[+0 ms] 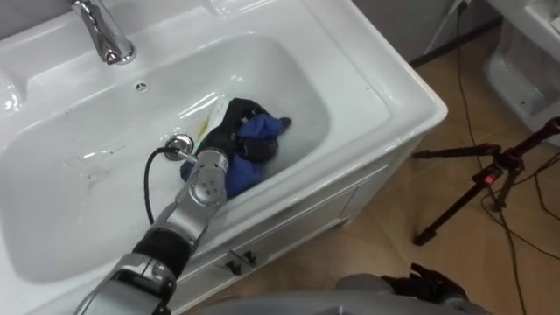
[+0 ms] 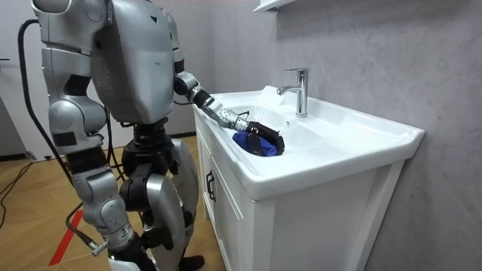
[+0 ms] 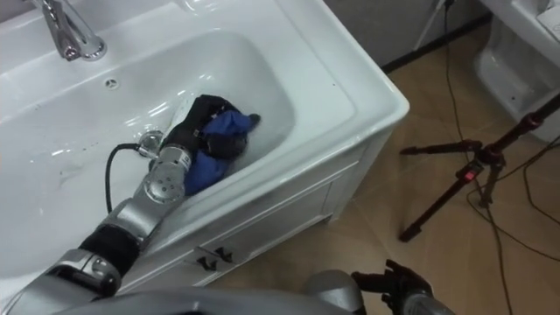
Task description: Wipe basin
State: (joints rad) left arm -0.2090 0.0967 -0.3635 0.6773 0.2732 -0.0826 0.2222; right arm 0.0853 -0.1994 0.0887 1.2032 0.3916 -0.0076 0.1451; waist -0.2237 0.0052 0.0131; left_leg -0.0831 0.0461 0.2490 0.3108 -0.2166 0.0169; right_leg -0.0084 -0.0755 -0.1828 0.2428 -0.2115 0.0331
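Left eye view: one white basin (image 1: 385,96) carries one chrome faucet (image 1: 103,35) at its back rim. In front of the faucet there is one small overflow hole (image 1: 140,87), and further forward one metal drain (image 1: 179,146) in the bowl's floor. Just right of the drain, so forward and to the right of the faucet, the left hand (image 1: 229,129) lies down in the bowl. Its dark fingers are curled into one bunched blue cloth (image 1: 261,129), which is pressed against the bowl's front slope. Below the bowl, two small dark handles (image 1: 239,259) sit side by side on the white cabinet (image 1: 315,214). Far right of the faucet, one black tripod (image 1: 486,179) stands on the wooden floor (image 1: 385,254). The right hand (image 1: 430,284) shows at the bottom edge, clear of the cabinet, and I cannot make out its pose. Room view: the robot stands upright at the cabinet's front, on the room view's left of the faucet. One arm reaches over the rim, and its hand rests on the cloth inside the bowl, in front of the faucet. Right eye view: the same single cloth is gripped in the left hand beside the drain, and the tripod again stands far right of the faucet.
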